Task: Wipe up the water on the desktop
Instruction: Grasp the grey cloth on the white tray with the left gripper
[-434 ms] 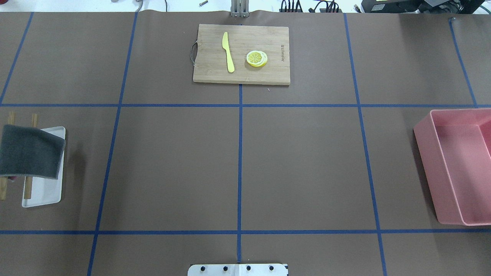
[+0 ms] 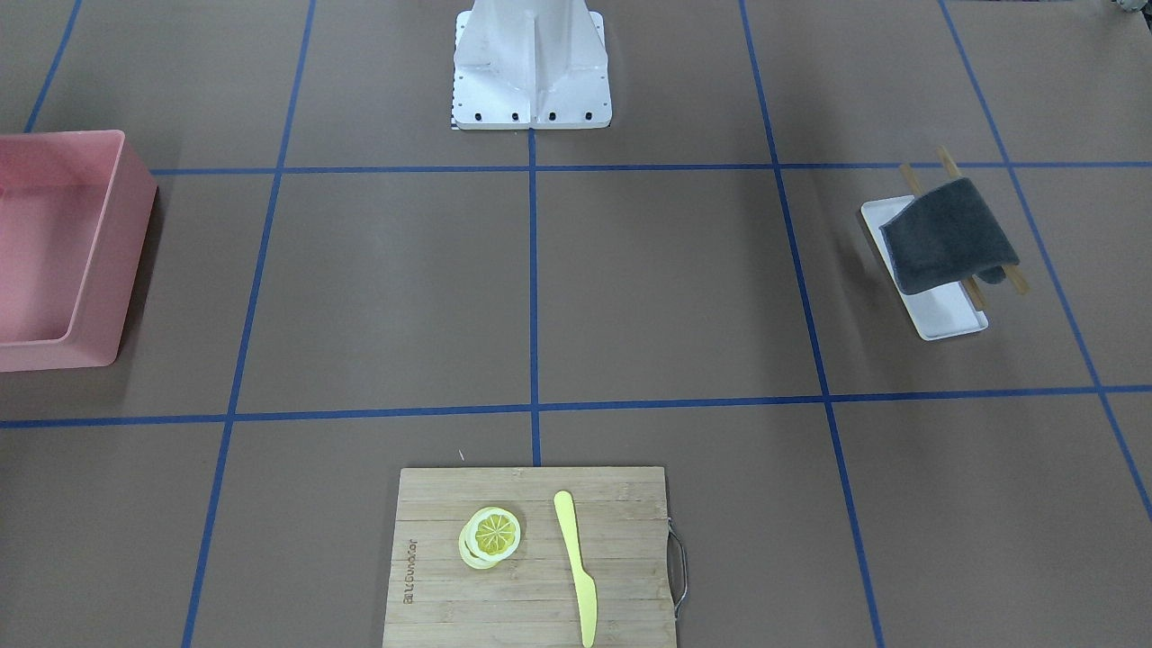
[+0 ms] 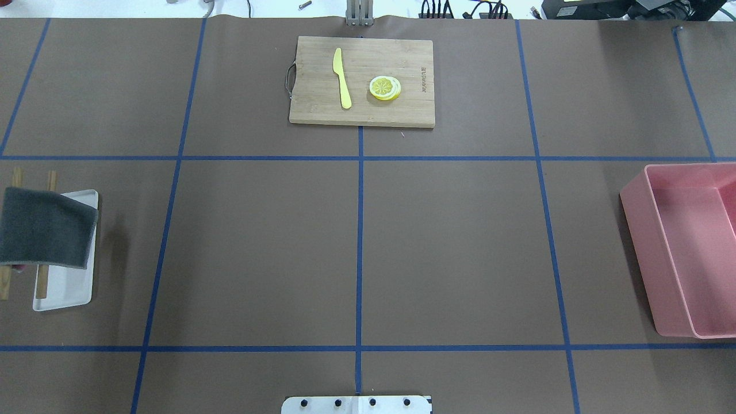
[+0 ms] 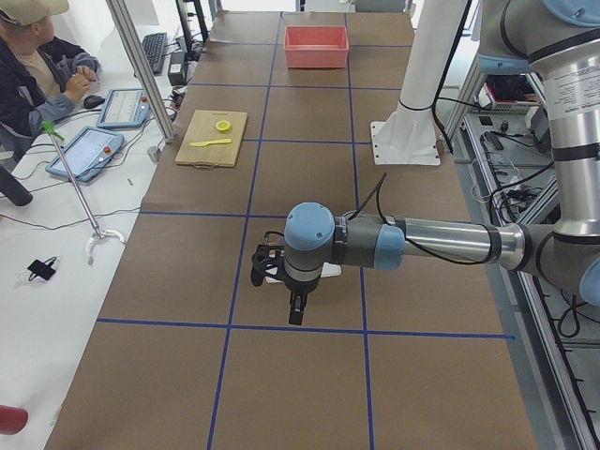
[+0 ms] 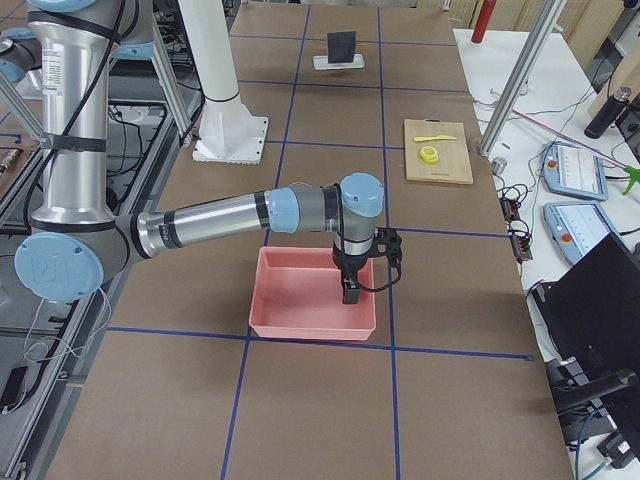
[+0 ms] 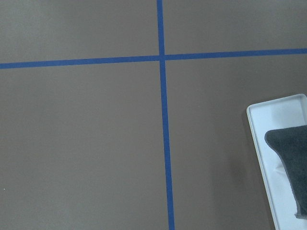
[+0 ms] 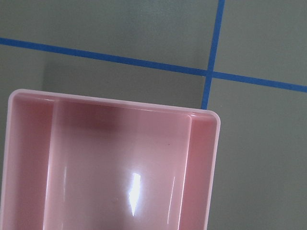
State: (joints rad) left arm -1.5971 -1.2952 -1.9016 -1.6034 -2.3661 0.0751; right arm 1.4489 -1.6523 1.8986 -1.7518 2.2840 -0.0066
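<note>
The desktop [image 3: 259, 253] is a flat brown surface crossed by blue tape lines; I see no water on it. A dark grey cloth [image 3: 43, 227] hangs over a wooden rack on a white tray [image 3: 69, 287] at the left edge, and shows in the left wrist view [image 6: 290, 153]. My left gripper [image 4: 296, 314] shows only in the exterior left view, hovering near the tray; I cannot tell whether it is open or shut. My right gripper [image 5: 350, 292] shows only in the exterior right view, over the pink bin [image 5: 310, 320]; I cannot tell its state either.
The pink bin [image 3: 638, 241] sits at the right edge and looks empty in the right wrist view [image 7: 115, 103]. A bamboo cutting board [image 3: 313, 69] at the far middle holds a yellow knife [image 3: 342, 77] and lemon slices [image 3: 384, 88]. The robot's white base [image 2: 531, 63] stands at the near edge.
</note>
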